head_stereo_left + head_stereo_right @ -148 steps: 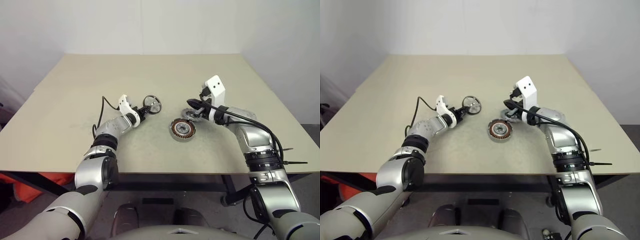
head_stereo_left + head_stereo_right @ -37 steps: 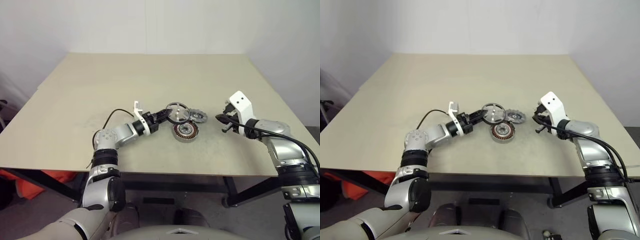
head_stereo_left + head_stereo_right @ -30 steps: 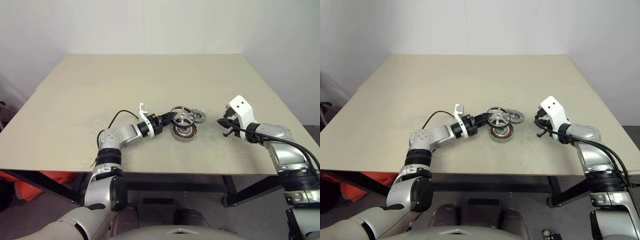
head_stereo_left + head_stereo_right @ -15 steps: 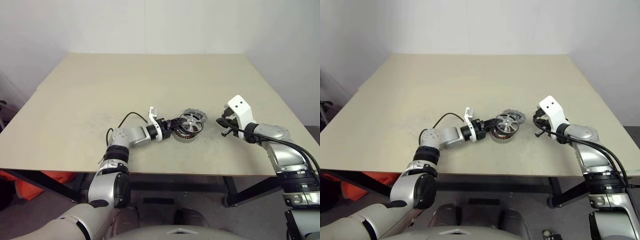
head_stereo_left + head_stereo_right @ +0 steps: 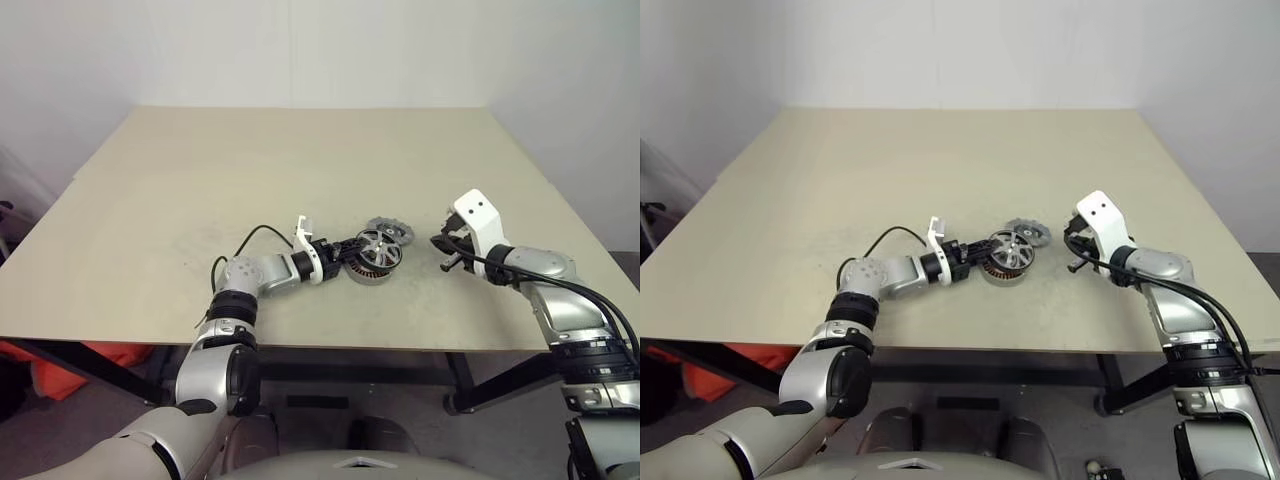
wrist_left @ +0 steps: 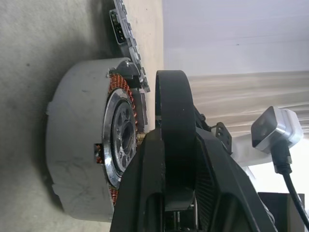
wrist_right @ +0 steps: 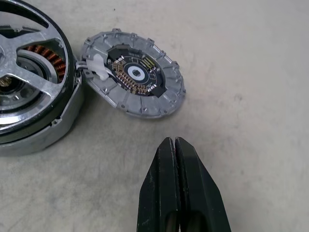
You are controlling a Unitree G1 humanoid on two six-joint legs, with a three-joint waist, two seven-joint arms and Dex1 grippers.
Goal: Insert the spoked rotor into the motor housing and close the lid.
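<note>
The spoked rotor [image 5: 378, 248], a shiny silver wheel, is held tilted by its rim in my left gripper [image 5: 351, 250], which is shut on it. The rotor hangs right over the open top of the motor housing [image 5: 366, 270], whose copper windings [image 7: 46, 54] show between the spokes. Whether rotor [image 7: 21, 58] and housing [image 7: 53, 128] touch I cannot tell. The lid [image 5: 390, 231], a dull grey notched disc, lies tilted just behind the housing, one edge up on the housing's rim, its inner side [image 7: 135, 75] up. My right gripper [image 7: 174, 142] hovers shut and empty, to the right of the lid.
The beige table [image 5: 300, 160] spreads wide behind and to both sides of the parts. A black cable [image 5: 255, 235] loops from my left wrist. The table's front edge [image 5: 400, 345] runs close below both arms.
My left gripper has carried the rotor to the right, from beside the housing to right over it. The right gripper has moved to the right and down.
</note>
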